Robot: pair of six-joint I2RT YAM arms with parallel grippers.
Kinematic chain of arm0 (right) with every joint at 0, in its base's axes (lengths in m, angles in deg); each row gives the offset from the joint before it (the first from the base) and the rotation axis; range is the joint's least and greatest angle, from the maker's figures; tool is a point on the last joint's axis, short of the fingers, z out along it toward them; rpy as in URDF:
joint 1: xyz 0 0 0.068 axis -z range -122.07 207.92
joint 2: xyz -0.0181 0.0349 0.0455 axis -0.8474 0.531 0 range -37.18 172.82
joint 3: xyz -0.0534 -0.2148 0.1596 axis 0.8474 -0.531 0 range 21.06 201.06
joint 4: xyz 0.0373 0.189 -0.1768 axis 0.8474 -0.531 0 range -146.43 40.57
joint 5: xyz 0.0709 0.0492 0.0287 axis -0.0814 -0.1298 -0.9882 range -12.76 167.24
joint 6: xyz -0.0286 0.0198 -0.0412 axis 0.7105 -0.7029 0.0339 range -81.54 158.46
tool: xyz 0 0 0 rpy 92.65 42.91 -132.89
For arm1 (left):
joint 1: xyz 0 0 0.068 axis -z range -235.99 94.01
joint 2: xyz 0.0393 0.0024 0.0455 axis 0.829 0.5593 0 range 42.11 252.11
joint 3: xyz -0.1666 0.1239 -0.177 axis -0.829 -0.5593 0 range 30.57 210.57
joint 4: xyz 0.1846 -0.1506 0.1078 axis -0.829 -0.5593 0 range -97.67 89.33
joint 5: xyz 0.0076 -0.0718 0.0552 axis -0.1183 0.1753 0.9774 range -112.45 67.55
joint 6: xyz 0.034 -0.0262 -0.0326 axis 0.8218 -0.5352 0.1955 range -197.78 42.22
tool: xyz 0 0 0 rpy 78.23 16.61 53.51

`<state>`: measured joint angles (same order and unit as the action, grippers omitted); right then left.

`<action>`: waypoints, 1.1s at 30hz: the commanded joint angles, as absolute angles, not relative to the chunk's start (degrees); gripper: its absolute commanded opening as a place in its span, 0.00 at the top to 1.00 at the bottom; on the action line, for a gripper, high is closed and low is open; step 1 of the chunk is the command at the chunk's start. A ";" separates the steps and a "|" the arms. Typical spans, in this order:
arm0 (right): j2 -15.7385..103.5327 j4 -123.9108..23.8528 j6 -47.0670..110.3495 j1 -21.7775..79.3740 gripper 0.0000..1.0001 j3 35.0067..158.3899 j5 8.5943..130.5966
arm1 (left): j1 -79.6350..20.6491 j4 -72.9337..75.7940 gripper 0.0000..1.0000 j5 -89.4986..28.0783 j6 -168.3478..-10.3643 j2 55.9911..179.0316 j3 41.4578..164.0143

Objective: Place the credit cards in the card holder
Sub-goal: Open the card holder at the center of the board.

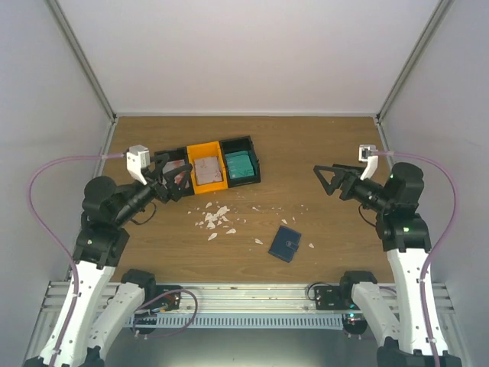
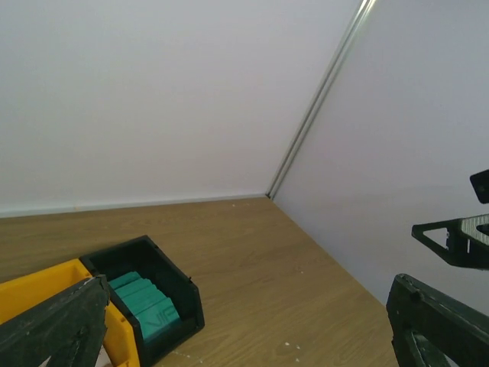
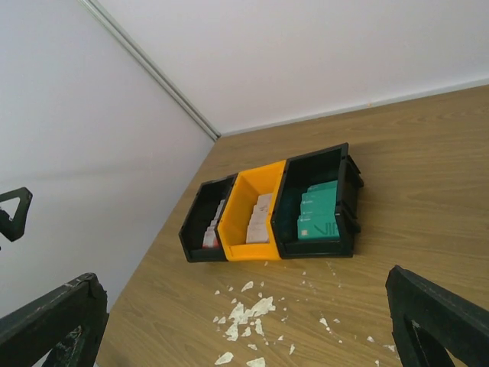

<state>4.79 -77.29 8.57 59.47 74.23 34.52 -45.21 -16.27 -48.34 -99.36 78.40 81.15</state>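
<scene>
Both tools gape wide, nothing held: left gripper (image 1: 174, 182) just beside the orange bin (image 1: 205, 148), right gripper (image 1: 322, 180) well off to its right. Credit cards (image 1: 239, 164) fill that bin and the flanking black bins (image 1: 246, 141). The card holder (image 1: 285, 244) looks folded shut, nearer me and to the right. The cards look light, stiff and slick, so I'd pinch an exposed top edge.

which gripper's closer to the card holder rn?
Right. The right gripper hangs open beyond the card holder and slightly to its right; the left gripper, also open, sits much farther off to its left, by the bins.
</scene>
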 commanded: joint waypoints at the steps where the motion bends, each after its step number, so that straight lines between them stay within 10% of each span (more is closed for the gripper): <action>1: 5.32 -76.30 9.83 59.99 0.00 72.76 33.74 | -44.98 -6.97 0.01 -51.84 -100.51 79.13 77.80; 12: 16.98 -73.32 6.23 46.13 0.02 66.70 49.99 | -45.05 -2.81 0.01 -50.65 -107.17 90.16 72.13; 33: 23.71 -93.43 -14.92 19.16 0.42 56.54 74.93 | -19.79 -0.88 0.15 -66.46 -116.59 120.41 67.82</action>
<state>27.83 -88.02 -8.53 20.15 59.76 72.70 -24.31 -4.68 -63.20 -114.38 115.51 67.32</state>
